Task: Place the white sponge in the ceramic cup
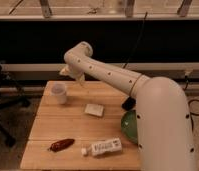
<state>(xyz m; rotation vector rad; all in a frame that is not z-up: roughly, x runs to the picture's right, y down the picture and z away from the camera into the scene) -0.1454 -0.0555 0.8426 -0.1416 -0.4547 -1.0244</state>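
A flat white rectangular sponge (94,109), corners rounded, lies on the wooden table (68,131) near the pale cylindrical ceramic cup (59,93). The gripper (73,75) hangs just above and behind the cup; it is open.

A light wooden table (53,134) holds a dark red pepper-shaped item (61,145) near a white labelled tube (104,147), with a round green bowl (128,125) beside my arm. My gripper (75,76) hangs over the far edge.

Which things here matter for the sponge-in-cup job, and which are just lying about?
For the job: white sponge, ceramic cup, end effector hovering just above, beside the cup.
Lying about: red pepper-like item, white tube, green bowl.
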